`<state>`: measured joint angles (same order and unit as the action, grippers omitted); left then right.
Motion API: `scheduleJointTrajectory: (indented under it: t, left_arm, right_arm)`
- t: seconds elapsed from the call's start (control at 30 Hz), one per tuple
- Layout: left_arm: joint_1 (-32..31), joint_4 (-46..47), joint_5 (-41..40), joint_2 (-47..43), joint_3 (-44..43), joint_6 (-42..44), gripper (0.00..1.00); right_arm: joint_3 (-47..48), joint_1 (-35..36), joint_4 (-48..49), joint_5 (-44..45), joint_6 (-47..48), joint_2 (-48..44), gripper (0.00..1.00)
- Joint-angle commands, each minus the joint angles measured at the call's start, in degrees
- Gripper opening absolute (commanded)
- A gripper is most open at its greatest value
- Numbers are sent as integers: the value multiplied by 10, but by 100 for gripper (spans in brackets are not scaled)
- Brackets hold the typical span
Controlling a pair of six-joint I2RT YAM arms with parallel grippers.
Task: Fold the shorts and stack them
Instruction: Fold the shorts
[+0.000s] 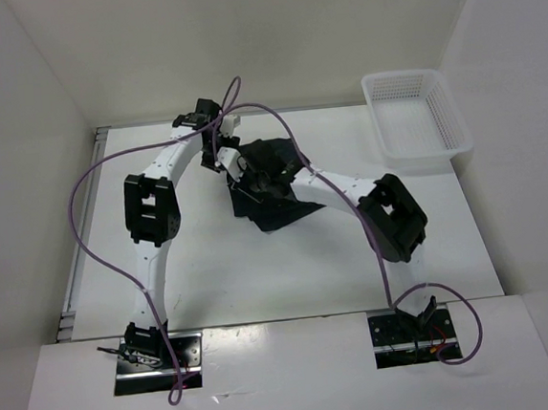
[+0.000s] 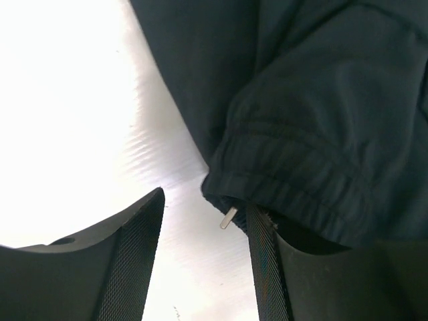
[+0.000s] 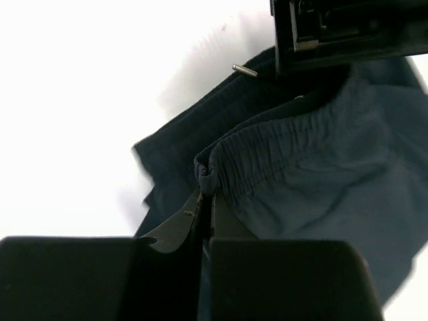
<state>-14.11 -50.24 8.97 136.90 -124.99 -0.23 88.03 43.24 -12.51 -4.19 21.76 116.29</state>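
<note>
The shorts lie bunched in a dark heap near the middle of the counter, well apart from the white mesh basket, which sits toward 2 o'clock from them. The right pincer is pressed together on a fold of the gathered waistband, the elastic puckering up just above its tips. The left pincer is spread, bare counter showing between its fingers. Its finger on the 3 o'clock side sits right against or just under the waistband edge, though whether it touches cannot be told. A pale drawstring tip pokes out there. From above, the left pincer stands at about 10 o'clock on the heap. The cloth looks thin, light and limp. It should drape and sag from any single hold, slide easily over the smooth counter, and keep no crease by itself. The elastic waistband is the thickest, most grippable part, so the sound plan is probably to take it at two points set well apart and draw the garment flat before any fold. The hem corners are the other likely hold. No neat fold shows yet, so the task appears to be at an early stage.
</note>
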Motion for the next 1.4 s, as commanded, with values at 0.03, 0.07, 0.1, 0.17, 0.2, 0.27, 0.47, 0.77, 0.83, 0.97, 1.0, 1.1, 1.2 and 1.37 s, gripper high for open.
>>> scheduleJointTrajectory:
  t: [0.03, 0.07, 0.1, 0.17, 0.2, 0.27, 0.47, 0.77, 0.83, 0.97, 1.0, 1.1, 1.2, 1.37]
  left_arm:
    - [3, 6, -16, 17, -17, 2, 60]
    - [3, 6, -16, 17, -17, 2, 60]
    - [3, 6, -16, 17, -17, 2, 60]
    - [3, 6, -21, 22, -17, 2, 60]
    - [3, 6, -27, 22, -17, 2, 60]
    - [3, 6, -34, 28, -17, 2, 60]
    - [3, 11, -45, 28, -10, 2, 60]
    - [3, 16, -70, -7, 20, 2, 62]
    - [8, 16, -76, -14, 27, 2, 62]
    - [22, 16, -88, -51, 48, 2, 64]
    - [27, 16, -88, -69, 48, 2, 64]
    - [32, 16, -88, -105, 59, 2, 65]
    - [32, 16, -71, -126, 59, 2, 66]
    - [17, 16, 7, -128, 54, 2, 68]
  right_arm:
    - [-38, 11, -21, -46, 59, -93, 0]
    - [-38, 17, -21, -51, 59, -93, 0]
    - [-44, 22, -26, -51, 59, -93, 0]
    - [-44, 27, -26, -65, 65, -93, 0]
    - [-44, 33, -26, -65, 65, -93, 0]
    - [-51, 40, -20, -72, 65, -82, 0]
    - [-79, 59, -1, -59, 66, -54, 7]
    - [-44, 78, -27, -65, 105, -59, 57]
    - [-22, 84, -43, -85, 105, -65, 58]
    - [19, 84, -81, -139, 53, -98, 58]
    - [19, 84, -87, -139, 47, -106, 58]
    - [0, 69, -87, -118, 13, -136, 58]
    - [-54, 32, -68, -71, -17, -164, 57]
    - [-158, -44, -15, 22, -74, -188, 57]
